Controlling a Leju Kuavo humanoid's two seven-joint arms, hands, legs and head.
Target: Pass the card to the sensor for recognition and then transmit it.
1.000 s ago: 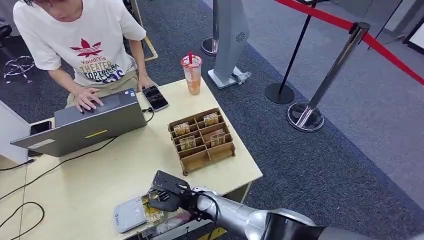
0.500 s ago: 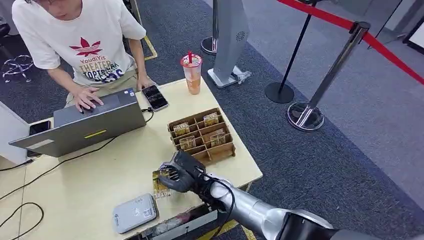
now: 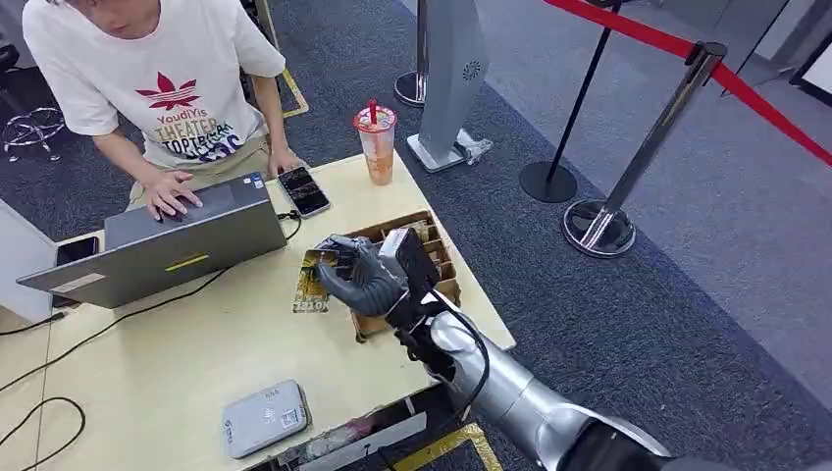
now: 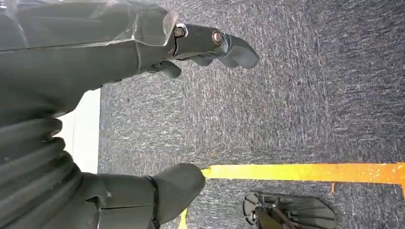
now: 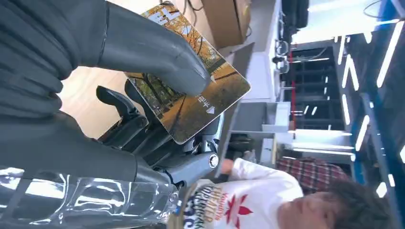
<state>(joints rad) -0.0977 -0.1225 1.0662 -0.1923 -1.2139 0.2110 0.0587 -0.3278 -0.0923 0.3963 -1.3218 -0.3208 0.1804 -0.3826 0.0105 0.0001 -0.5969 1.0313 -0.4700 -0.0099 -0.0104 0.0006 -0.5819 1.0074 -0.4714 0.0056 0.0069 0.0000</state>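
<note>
Plainly, right hand (image 3: 365, 273) pinches a card (image 3: 313, 283) whose edge seems to read "HOTEL"; left hand (image 4: 143, 47) hangs spread.

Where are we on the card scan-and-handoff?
Scan looks done: a second ago the right hand held the card over the grey card reader; it has since lifted away. In hand: the autumn-scene card is held above the table, raised toward the person in the white T-shirt. Left: the handover; that person's hands are at the laptop. The left hand hangs over carpet.
</note>
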